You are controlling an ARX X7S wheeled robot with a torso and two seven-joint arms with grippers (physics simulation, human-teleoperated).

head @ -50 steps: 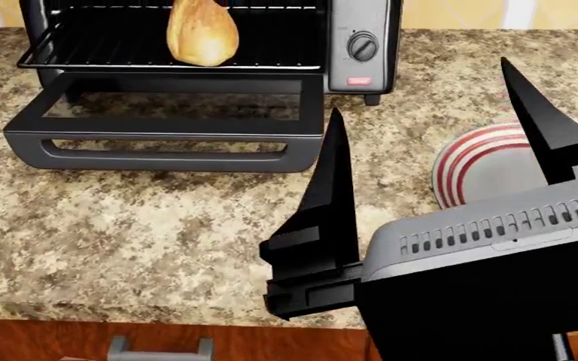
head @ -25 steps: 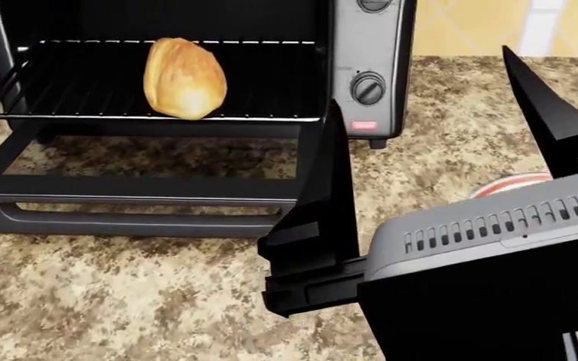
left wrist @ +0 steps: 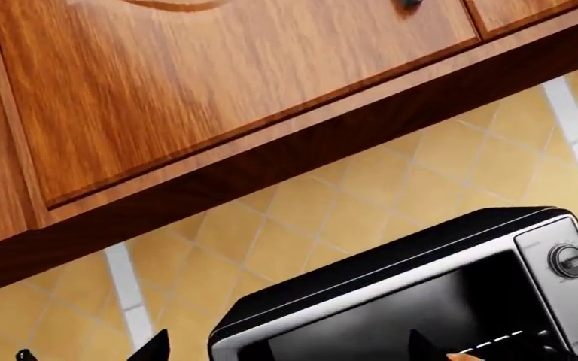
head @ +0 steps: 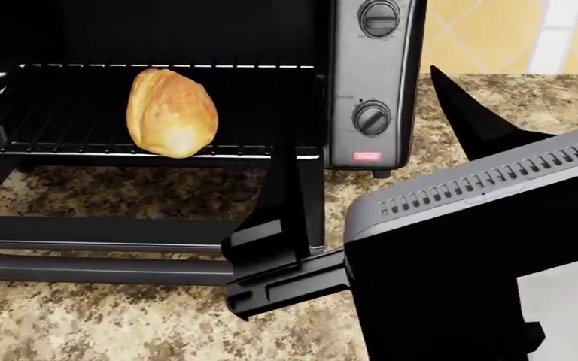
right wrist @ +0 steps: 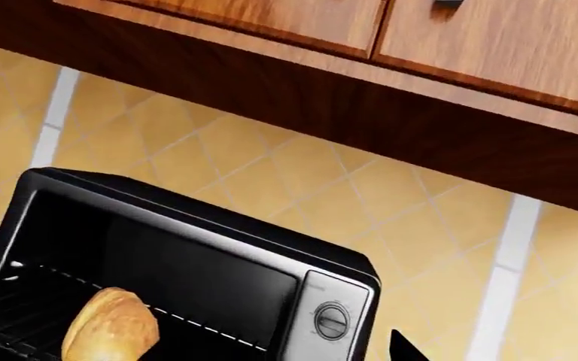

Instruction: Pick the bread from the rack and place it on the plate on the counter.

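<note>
The bread [head: 171, 113], a golden-brown oval roll, lies on the black wire rack [head: 58, 131] inside the open toaster oven. It also shows in the right wrist view [right wrist: 111, 335], on the rack [right wrist: 8, 320]. My right gripper [head: 364, 109] is open and empty, in front of the oven's right side, to the right of the bread and apart from it. My left gripper [left wrist: 289, 350] is open and empty, facing the oven's top front from a distance; it is out of the head view. The plate is partly hidden behind my right gripper's body. The counter [head: 118, 323] is speckled beige.
The black toaster oven [head: 375, 75] has two knobs on its right panel. Its door [head: 98, 248] lies folded down flat over the counter in front of the rack. Wooden wall cabinets [right wrist: 490, 45] hang above a yellow tiled wall [right wrist: 219, 158].
The head view has moved closer, so the oven and bread look larger and sit lower in frame. My right gripper has shifted left toward the oven. The plate is still partly in sight.
</note>
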